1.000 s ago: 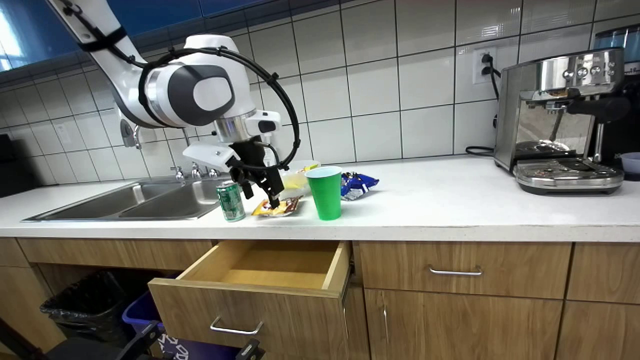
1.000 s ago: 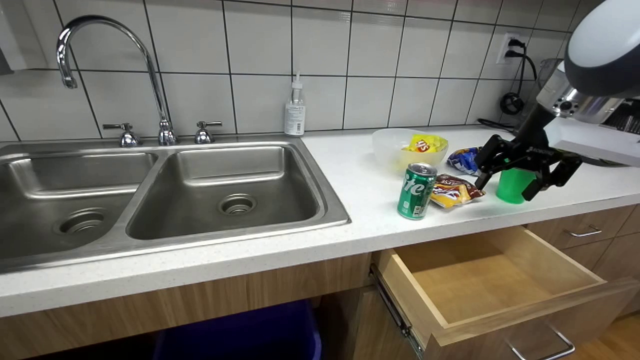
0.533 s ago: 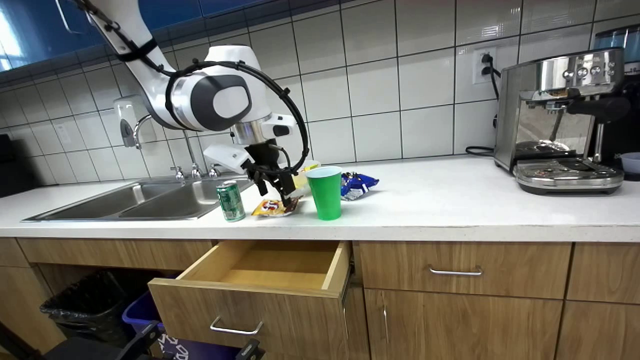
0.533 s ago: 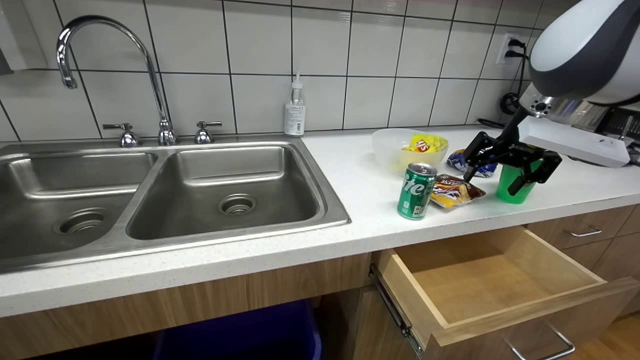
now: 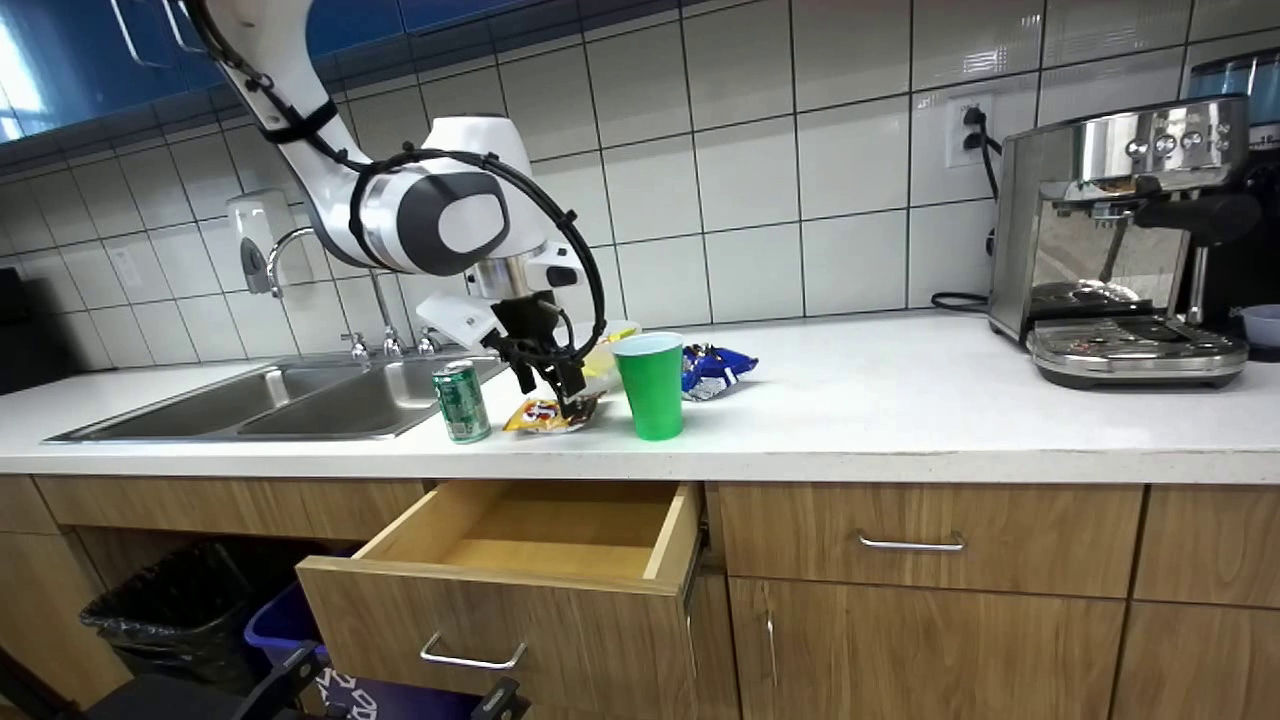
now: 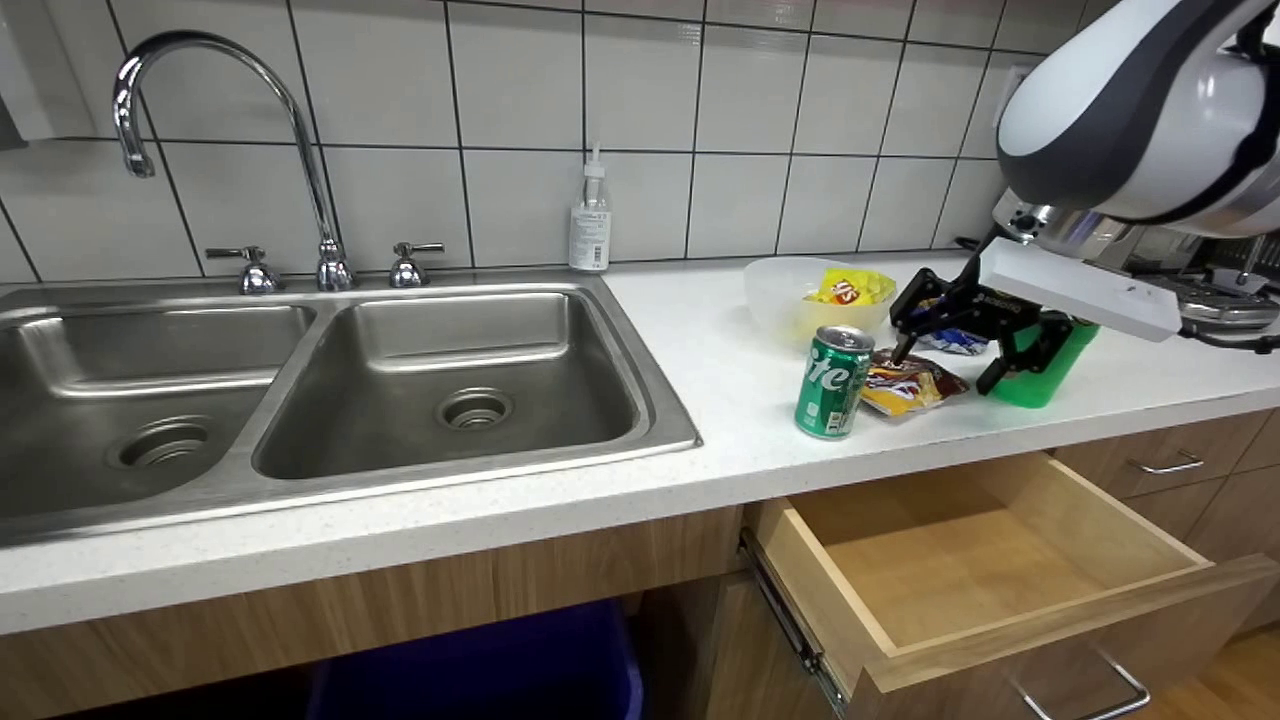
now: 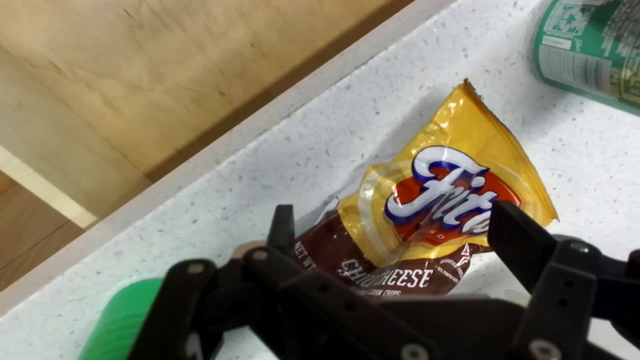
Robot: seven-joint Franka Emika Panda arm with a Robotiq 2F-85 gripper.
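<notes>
A yellow and brown chip bag [image 7: 440, 185] lies on the white counter. It also shows in both exterior views [image 5: 540, 416] [image 6: 910, 395]. My gripper [image 7: 393, 217] is open just above the bag, its fingers [image 7: 283, 227] wide apart with the bag below and between them. Nothing is held; whether a fingertip touches the bag I cannot tell. The gripper shows in both exterior views [image 5: 549, 400] [image 6: 942, 372]. A green can [image 6: 835, 382] stands upright at one side of the bag, and a green cup [image 5: 652, 390] stands at the other side.
An open wooden drawer [image 6: 990, 560] juts out below the counter edge. Behind the bag are a translucent bowl [image 6: 775, 300] with a yellow packet [image 6: 850, 288] and a blue bag [image 5: 715, 370]. A sink [image 6: 660, 400], soap bottle [image 6: 590, 225] and coffee machine [image 5: 1130, 250] are farther off.
The gripper has moved toward the wall, over the chip bag, and come slightly lower lately. It stays open. The objects and drawer have not moved.
</notes>
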